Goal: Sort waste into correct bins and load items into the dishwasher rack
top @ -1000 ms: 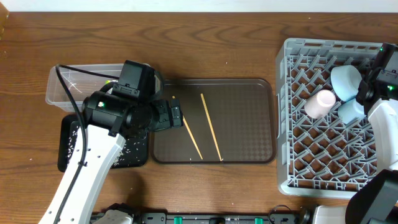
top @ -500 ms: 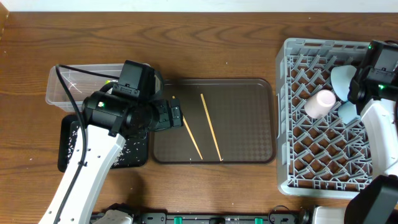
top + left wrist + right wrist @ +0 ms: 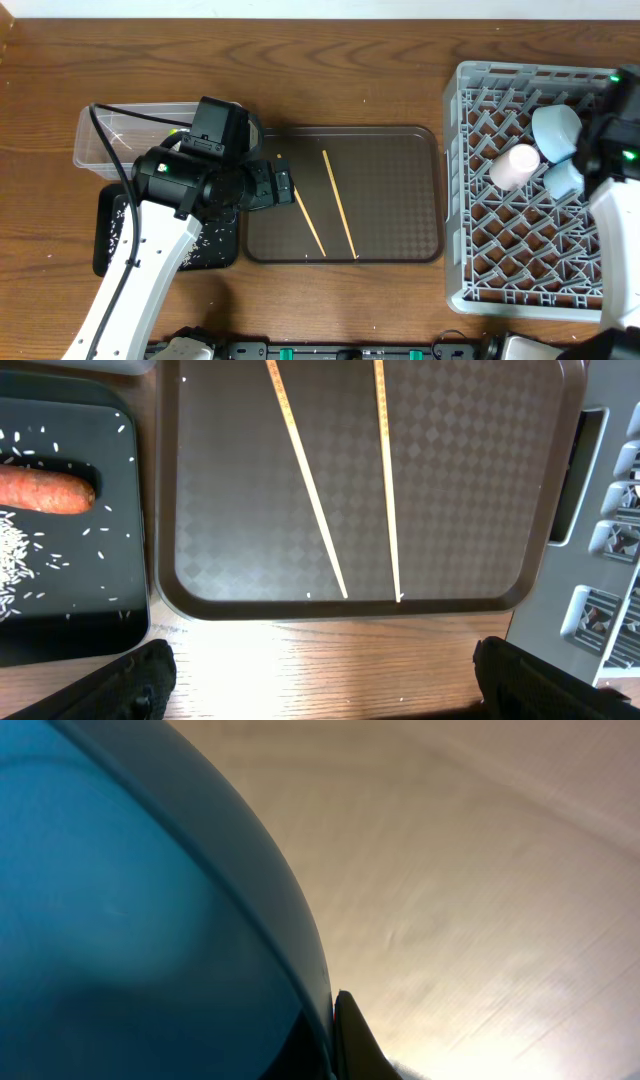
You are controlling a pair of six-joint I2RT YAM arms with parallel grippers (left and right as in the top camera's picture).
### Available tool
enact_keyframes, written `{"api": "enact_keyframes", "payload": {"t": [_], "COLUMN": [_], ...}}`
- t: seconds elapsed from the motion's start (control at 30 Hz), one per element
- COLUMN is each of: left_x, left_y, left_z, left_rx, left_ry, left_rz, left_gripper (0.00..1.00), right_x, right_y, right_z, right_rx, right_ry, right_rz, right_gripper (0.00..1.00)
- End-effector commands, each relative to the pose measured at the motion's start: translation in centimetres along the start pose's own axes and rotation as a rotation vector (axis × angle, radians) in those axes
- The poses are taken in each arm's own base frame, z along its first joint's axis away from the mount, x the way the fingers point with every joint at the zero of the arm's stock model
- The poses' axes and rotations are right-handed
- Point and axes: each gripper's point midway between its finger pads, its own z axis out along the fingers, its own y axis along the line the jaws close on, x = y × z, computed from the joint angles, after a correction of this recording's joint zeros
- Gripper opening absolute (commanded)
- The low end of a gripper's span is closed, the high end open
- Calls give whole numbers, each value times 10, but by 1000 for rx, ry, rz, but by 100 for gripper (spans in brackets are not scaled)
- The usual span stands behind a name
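Two chopsticks [image 3: 307,480] lie apart: left fingers [image 3: 130,685], wide open and empty, should pinch one mid-length; right fingers [image 3: 350,1040], cannot tell.

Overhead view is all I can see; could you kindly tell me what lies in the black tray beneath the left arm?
Observer: The left wrist view shows an orange carrot on the black tray, amid loose rice grains.
Operator: Thank you; is that arm ready to grasp?
Observer: Yes, the left gripper is wide open, with nothing between its fingers.
Operator: And what does the right wrist camera show?
Observer: A blue plate fills its left side, very close to the lens.
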Motion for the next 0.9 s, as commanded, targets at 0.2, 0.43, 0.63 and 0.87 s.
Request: {"api": "enact_keyframes", "payload": {"t": [0.2, 0.43, 0.63, 0.87], "left_x": [-5, -5, -5, -5], "left_y": [-1, -1, -1, -1], "left_z": [-7, -7, -7, -7], "left_rx": [5, 4, 4, 5], "left_ry": [-25, -25, -25, -25], "left_rz": [2, 2, 2, 2], "left_gripper": [98, 98, 98, 98], "right_x": [48, 48, 38, 28], "right_y": [-15, -10, 12, 22], "right_z": [39, 70, 90, 96], "right_rx": [-11, -37, -84, -102], "right_ry": [149, 185, 223, 219], "right_rz": [68, -28, -95, -132], "right_gripper": [1, 1, 1, 1]}}
